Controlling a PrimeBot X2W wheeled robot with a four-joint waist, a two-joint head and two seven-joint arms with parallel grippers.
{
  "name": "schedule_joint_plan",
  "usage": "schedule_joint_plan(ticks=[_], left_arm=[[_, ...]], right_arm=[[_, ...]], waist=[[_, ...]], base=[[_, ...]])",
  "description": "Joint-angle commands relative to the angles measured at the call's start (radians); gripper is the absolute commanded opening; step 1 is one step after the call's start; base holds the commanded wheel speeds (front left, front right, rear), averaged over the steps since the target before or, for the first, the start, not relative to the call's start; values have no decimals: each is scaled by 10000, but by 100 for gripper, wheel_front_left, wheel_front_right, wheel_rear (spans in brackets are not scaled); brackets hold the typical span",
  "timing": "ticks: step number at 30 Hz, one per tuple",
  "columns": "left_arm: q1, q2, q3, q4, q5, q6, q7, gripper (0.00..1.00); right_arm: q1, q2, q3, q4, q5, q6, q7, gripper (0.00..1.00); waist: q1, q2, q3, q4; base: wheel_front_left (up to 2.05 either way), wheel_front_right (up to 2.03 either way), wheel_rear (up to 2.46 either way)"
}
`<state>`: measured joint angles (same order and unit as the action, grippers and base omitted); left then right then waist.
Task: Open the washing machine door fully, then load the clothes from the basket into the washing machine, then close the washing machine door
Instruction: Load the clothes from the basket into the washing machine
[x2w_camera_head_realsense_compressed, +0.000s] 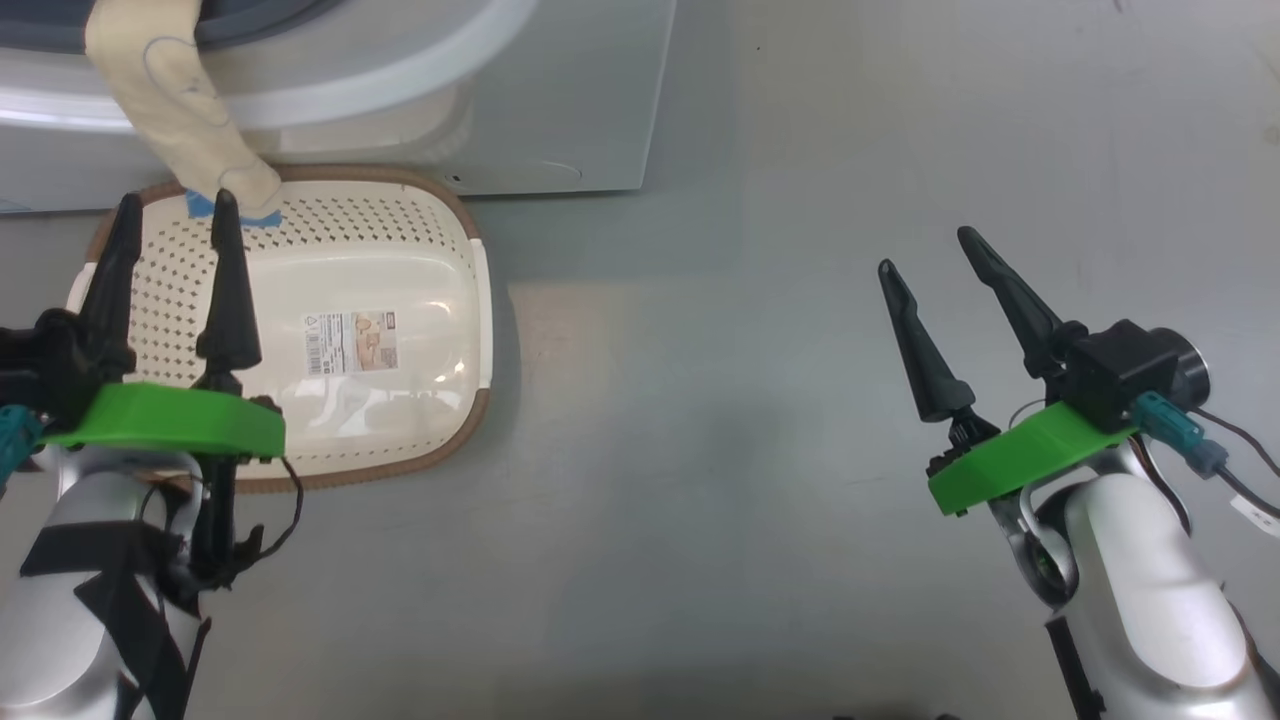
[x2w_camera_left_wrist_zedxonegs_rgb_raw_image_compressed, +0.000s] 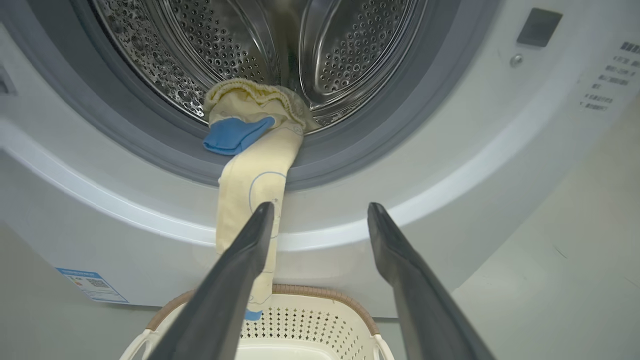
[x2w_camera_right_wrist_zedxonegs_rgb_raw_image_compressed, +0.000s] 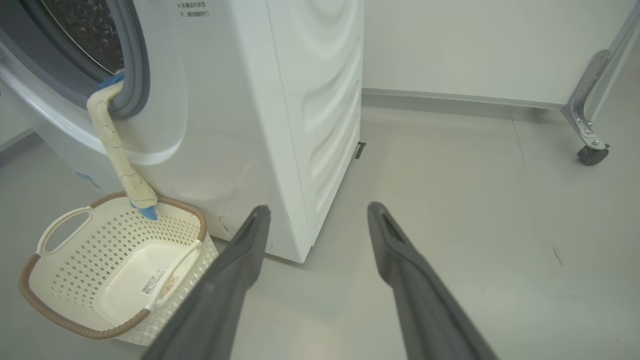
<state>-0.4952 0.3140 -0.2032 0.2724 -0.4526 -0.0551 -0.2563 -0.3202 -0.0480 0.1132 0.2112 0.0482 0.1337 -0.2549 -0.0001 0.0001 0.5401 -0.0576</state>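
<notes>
One of the clothes (x2w_camera_head_realsense_compressed: 190, 110), pale yellow with blue patches, hangs out of the washing machine (x2w_camera_head_realsense_compressed: 560, 100) over its grey seal (x2w_camera_left_wrist_zedxonegs_rgb_raw_image_compressed: 150, 145), top end in the steel drum (x2w_camera_left_wrist_zedxonegs_rgb_raw_image_compressed: 350, 45). Its blue tip touches the back rim of the cream basket (x2w_camera_head_realsense_compressed: 420, 260), which holds nothing but its label. My left gripper (x2w_camera_head_realsense_compressed: 178, 198) is open above the basket's back left, fingers pointing at the hanging garment (x2w_camera_left_wrist_zedxonegs_rgb_raw_image_compressed: 255, 175) without gripping it. My right gripper (x2w_camera_head_realsense_compressed: 925, 250) is open over bare floor to the right. The washing machine door is out of view.
Grey floor (x2w_camera_head_realsense_compressed: 750, 400) stretches wide to the right of the machine and basket. A metal frame leg on a caster (x2w_camera_right_wrist_zedxonegs_rgb_raw_image_compressed: 592, 152) stands by the far wall. A blue sticker (x2w_camera_left_wrist_zedxonegs_rgb_raw_image_compressed: 92, 285) sits low on the machine's front.
</notes>
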Motion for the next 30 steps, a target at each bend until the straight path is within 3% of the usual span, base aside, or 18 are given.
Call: schedule_joint_plan(ticks=[1, 12, 30], left_arm=[[107, 274, 489, -259, 146, -20, -55, 100], [-383, -26, 847, 764, 481, -395, -55, 100], [-3385, 242, 933, 5135, 123, -698, -41, 100]], right_arm=[[201, -22, 183, -287, -24, -30, -69, 100], [176, -22, 226, -333, -35, -30, -69, 100], [-40, -22, 451, -420, 218, -30, -69, 100]], waist=[[1, -1, 13, -17], [1, -1, 272, -174], [1, -1, 957, -941]], base=[[0, 0, 0], [0, 0, 0], [0, 0, 0]])
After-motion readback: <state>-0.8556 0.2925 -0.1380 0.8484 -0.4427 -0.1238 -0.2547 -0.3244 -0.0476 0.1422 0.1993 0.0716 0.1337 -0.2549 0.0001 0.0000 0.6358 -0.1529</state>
